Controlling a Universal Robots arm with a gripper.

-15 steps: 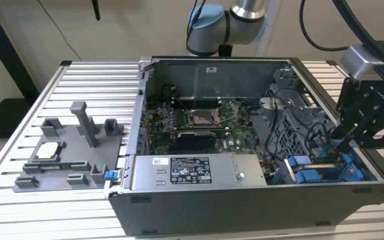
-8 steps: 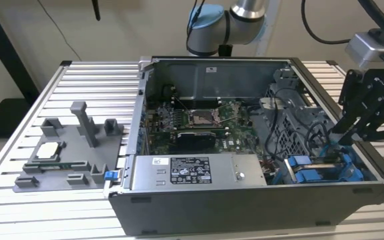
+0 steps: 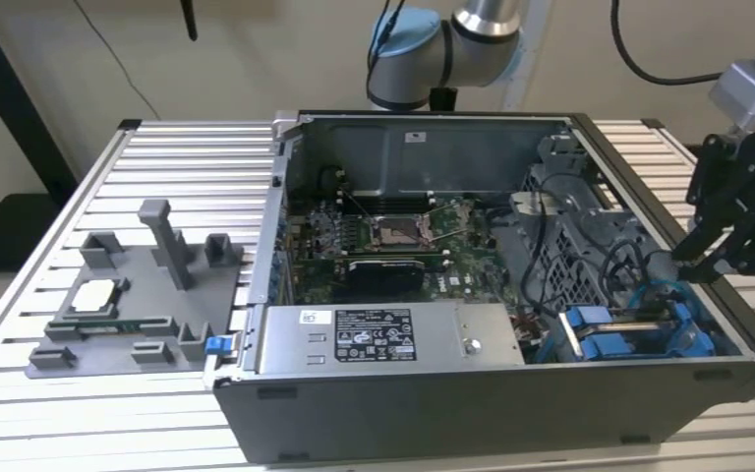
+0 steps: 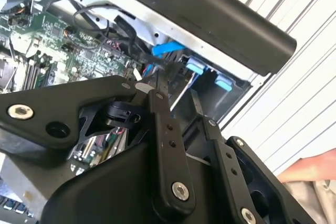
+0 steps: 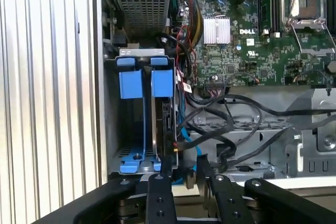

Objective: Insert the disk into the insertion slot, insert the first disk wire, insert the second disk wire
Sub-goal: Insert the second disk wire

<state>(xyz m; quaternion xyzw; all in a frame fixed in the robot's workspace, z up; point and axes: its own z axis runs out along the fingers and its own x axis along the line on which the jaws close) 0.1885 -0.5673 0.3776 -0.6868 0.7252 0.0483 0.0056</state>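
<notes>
The disk (image 5: 164, 124) stands edge-on in its blue frame inside the grey drive cage (image 3: 627, 334), in the bay next to the motherboard. The insertion slot (image 5: 137, 129) beside it is a narrow bay with blue tabs (image 5: 130, 83) at its mouth. My gripper (image 5: 185, 166) hovers just off the disk's end, over the case's side at the exterior view's right (image 3: 692, 267). Its fingers (image 4: 160, 90) stand slightly apart with nothing between them. Black wires (image 5: 231, 124) and a thin blue wire (image 4: 168, 47) run beside the disk. I cannot tell whether any is plugged into it.
The open computer case (image 3: 483, 413) lies on a slatted metal table (image 3: 181, 157). Inside are the motherboard (image 3: 391, 236) and a grey power-supply box (image 3: 377, 334). A grey fixture (image 3: 129, 295) holding small parts sits on the table at the exterior view's left.
</notes>
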